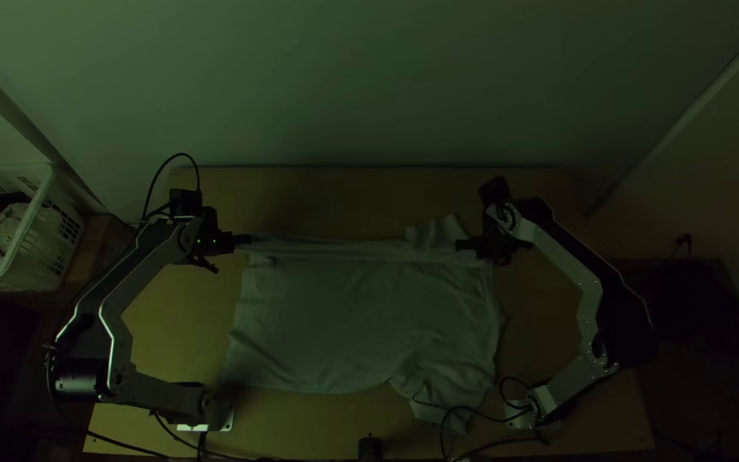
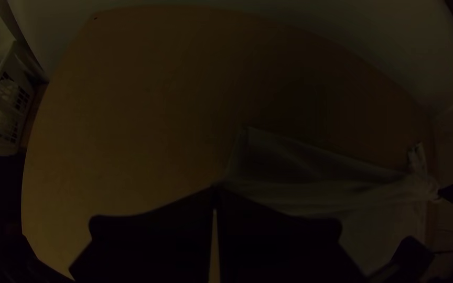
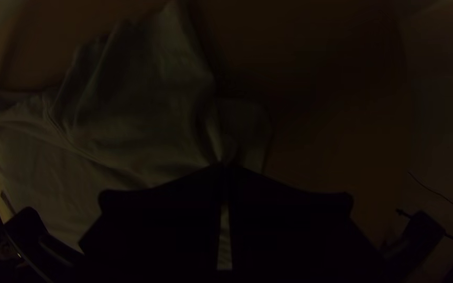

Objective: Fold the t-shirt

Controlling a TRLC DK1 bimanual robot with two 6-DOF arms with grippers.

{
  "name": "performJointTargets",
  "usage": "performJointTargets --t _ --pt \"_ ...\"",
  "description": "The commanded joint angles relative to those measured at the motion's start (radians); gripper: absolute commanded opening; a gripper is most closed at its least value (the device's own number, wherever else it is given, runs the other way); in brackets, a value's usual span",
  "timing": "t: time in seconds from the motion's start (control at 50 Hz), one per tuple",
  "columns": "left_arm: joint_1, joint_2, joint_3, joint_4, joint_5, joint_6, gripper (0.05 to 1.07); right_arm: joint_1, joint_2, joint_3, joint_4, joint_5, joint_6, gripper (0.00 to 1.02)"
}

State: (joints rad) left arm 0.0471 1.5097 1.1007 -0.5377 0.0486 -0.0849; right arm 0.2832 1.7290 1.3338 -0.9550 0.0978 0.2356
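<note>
With the shirt mostly spread on the bench, the left gripper and right gripper pinch its far side — likely a side fold, next wanting an even sweep nearward.

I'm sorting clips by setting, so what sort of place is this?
Probably an indoor robot workstation: two arms mounted at a wooden table, a t-shirt spread on it, and a laundry basket nearby.
</note>
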Motion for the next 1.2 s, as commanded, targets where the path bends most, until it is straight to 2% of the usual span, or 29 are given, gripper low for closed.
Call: performJointTargets --t 0.0,0.74,0.86,0.92,1.02,1.08,1.18 --pt "0.005 -0.055 -0.061 0.004 0.011 0.019 0.08 -0.003 -0.040 -0.051 0.004 0.025 0.018 0.02" --pt "0.014 -0.043 -0.269 0.193 0.013 0.031 0.09 -0.018 0.009 -0.226 0.150 0.023 0.051 0.02" --pt "0.016 -0.043 -0.292 0.209 0.013 0.031 0.25 -0.019 0.017 -0.246 0.168 0.022 0.054 0.03" --pt "0.016 -0.051 -0.294 0.209 0.013 0.030 0.39 -0.021 0.017 -0.255 0.170 0.010 0.059 0.17" --pt "0.019 -0.060 -0.289 0.206 0.013 0.028 0.61 -0.026 0.004 -0.272 0.170 -0.013 0.074 0.55" --pt "0.023 -0.068 -0.275 0.193 0.013 0.028 0.70 -0.024 -0.025 -0.283 0.170 -0.015 0.093 0.73" --pt "0.025 -0.095 -0.243 0.160 0.014 0.028 0.80 -0.026 -0.100 -0.289 0.170 -0.023 0.116 0.86"
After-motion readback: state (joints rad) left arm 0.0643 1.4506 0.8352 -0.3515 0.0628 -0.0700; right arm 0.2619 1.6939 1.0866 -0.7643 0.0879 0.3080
